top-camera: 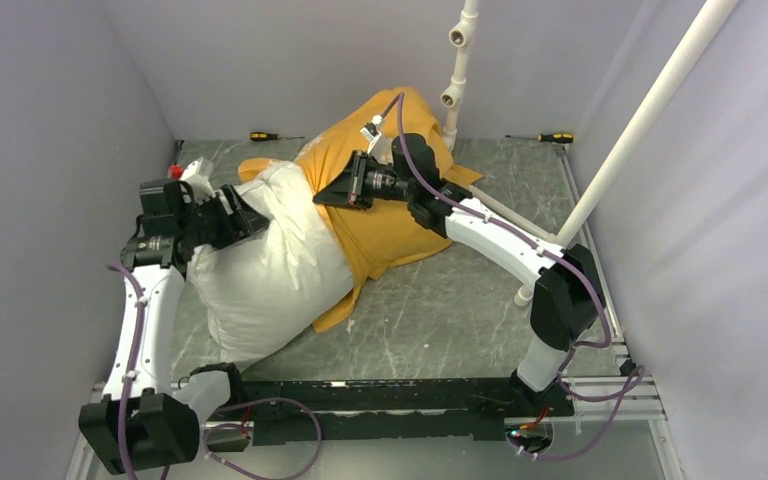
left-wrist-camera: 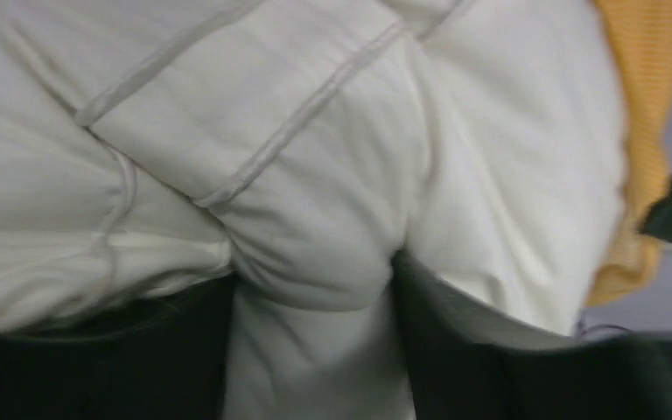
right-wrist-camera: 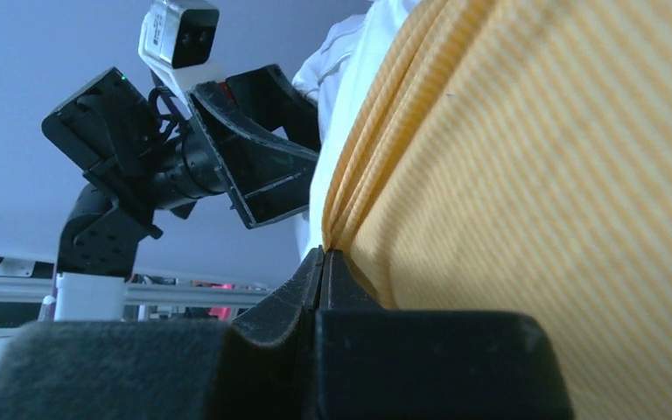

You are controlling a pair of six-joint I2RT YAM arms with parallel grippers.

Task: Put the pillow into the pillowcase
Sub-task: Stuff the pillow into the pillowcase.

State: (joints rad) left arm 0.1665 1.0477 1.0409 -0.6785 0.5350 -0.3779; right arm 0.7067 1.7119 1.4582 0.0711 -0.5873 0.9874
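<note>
In the overhead view the pillow (top-camera: 265,265) lies at left of centre on the table (top-camera: 440,310). About half of its white bulk is in the open, and the rest is already inside the pillowcase (top-camera: 390,225), which spreads toward the upper middle of the frame. A strip of orange shows along the pillow's right edge, so the pillow seems to rest on the case's lower layer. The right gripper (right-wrist-camera: 324,262) has its jaws pressed together on folds of the orange cloth at the case's mouth. It is raised off the table, probably to hold the top layer up and keep the opening wide. The left gripper (left-wrist-camera: 315,350) sits at the pillow's upper left side, its jaws apart with a thick bulge of white fabric filling the gap and pressing both inner faces. That looks like a grip on the pillow, placed there to push it rightward into the held-open mouth. I judge the insertion as about half done.
</note>
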